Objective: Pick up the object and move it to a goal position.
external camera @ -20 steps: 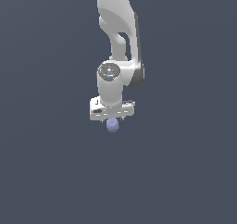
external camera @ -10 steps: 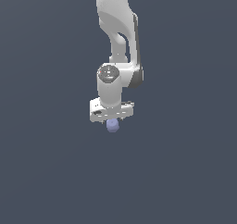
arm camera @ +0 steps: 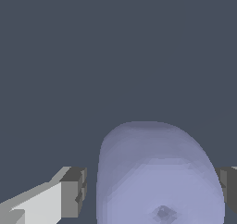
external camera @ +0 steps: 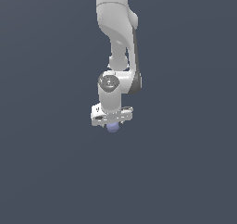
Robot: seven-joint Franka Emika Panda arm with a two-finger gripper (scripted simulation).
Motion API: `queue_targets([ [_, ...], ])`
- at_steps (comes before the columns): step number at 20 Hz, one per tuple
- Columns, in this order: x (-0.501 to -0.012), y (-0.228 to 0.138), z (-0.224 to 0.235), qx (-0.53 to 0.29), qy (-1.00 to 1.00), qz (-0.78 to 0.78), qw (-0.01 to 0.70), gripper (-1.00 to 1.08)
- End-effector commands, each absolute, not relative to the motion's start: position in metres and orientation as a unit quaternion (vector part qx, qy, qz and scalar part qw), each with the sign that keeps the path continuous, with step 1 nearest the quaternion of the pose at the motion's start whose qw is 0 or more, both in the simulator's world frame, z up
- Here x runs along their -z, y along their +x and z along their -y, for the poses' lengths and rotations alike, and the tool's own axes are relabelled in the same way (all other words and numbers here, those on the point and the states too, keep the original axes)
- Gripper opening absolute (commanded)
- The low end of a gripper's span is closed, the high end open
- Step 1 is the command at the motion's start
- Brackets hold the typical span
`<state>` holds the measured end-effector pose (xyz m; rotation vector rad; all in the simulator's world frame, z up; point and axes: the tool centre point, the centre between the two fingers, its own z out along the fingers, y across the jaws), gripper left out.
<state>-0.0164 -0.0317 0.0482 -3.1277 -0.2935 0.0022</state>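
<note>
Plain dark slate-grey backdrop fills both views. White arm [external camera: 116,38] comes down from top centre; gripper [external camera: 111,124] sits just below frame centre w/ the periwinkle object [external camera: 111,127] between its fingers [arm camera: 73,192] (one pad shows a slight gap), wide open.

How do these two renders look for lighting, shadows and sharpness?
Exterior view: flat, even light, plain slate backdrop, no cast shadow visible, the object tiny under the gripper. Wrist view: the object fills the lower frame with blocky, banded shading and is cropped at the edge; one finger shows hard, pixelated edges; no glare.
</note>
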Motion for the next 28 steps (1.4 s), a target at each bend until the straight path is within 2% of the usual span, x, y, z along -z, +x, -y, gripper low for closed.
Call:
queue_targets([
  [1, -0.041, -0.016, 0.032, 0.0, -0.996, 0.094, 0.0, 1.0],
  [4, -0.039, -0.015, 0.032, 0.0, -0.996, 0.094, 0.0, 1.0],
  [5, -0.039, -0.015, 0.032, 0.0, -0.996, 0.094, 0.0, -1.0],
  [19, -0.046, -0.014, 0.029, 0.0, -0.996, 0.094, 0.0, -1.0],
  [28, -0.096, -0.003, 0.001, 0.0, -0.996, 0.094, 0.0, -1.0],
])
